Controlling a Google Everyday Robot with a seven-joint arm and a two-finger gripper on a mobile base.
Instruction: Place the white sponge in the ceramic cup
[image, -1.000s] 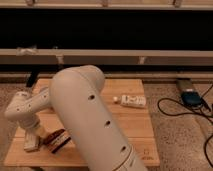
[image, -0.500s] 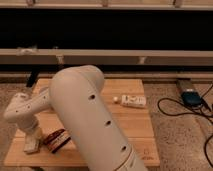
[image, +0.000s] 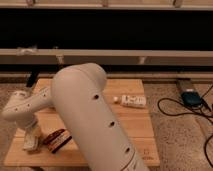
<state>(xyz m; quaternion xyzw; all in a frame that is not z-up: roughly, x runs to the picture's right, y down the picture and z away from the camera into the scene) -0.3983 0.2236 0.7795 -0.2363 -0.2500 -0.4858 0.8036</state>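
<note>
gripper (image: 31, 142) low at table (image: 125, 125) front-left corner | claw together, held thing unclear | dark packet (image: 56, 140) just beside | white packet (image: 134, 101) well apart

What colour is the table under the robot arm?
Pale wooden table, camera view; shut gripper low at its left.

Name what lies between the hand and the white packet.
Camera view: a dark wrapper beside the hand at the table's front-left corner, then the robot's own arm.
</note>
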